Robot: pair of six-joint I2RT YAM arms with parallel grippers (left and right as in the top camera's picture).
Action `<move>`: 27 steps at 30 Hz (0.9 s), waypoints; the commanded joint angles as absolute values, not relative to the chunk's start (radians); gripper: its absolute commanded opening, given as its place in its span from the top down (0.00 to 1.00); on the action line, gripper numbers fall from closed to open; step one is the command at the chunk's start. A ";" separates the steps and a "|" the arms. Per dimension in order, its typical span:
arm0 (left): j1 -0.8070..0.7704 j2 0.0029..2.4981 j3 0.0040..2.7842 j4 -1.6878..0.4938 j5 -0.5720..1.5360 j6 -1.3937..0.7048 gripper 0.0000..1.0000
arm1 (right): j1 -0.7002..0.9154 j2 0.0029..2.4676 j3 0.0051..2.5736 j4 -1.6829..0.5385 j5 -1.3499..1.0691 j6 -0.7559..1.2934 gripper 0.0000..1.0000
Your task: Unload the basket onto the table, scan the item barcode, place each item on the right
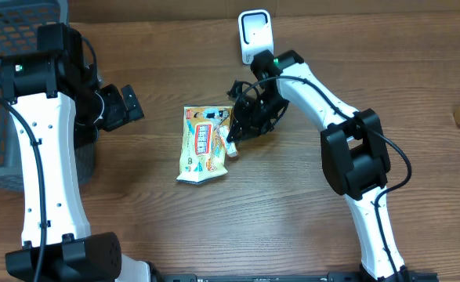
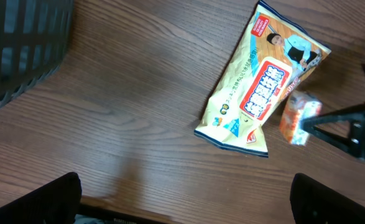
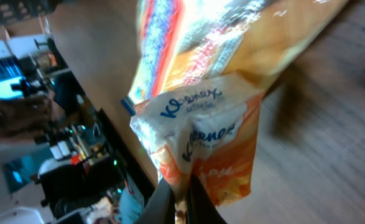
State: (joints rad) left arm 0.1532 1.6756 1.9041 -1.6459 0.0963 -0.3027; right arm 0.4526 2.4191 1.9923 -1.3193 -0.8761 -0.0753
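Wood-grain desk [image 1: 135,204], cluttered room beyond, bears a snack bag [image 1: 202,145]; right jaws pinch a Kleenex pack [image 3: 201,149]; left jaws spread wide.

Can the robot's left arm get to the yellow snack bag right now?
Probably yes. Its open left gripper faces the snack bag across bare table; the right gripper, shut on a tissue pack, sits at the bag's other side.
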 commanded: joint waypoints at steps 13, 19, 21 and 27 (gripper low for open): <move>0.163 1.674 1.904 -1.644 0.097 -0.284 0.00 | 0.194 2.413 2.001 -1.443 -0.379 0.096 0.74; 0.163 1.674 1.904 -1.644 0.097 -0.284 0.00 | 0.211 2.413 2.081 -1.551 -0.487 -0.142 0.37; 0.163 1.674 1.904 -1.644 0.097 -0.284 0.00 | 0.237 2.414 2.081 -1.530 -0.490 -0.154 0.34; 0.163 1.674 1.904 -1.644 0.097 -0.284 0.00 | 0.333 2.415 2.081 -1.448 -0.511 -0.154 0.46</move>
State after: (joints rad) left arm 0.1532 1.6756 1.9041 -1.6455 0.0963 -0.3031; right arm 0.2913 2.4195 2.0617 -1.4693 -0.4850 -0.1303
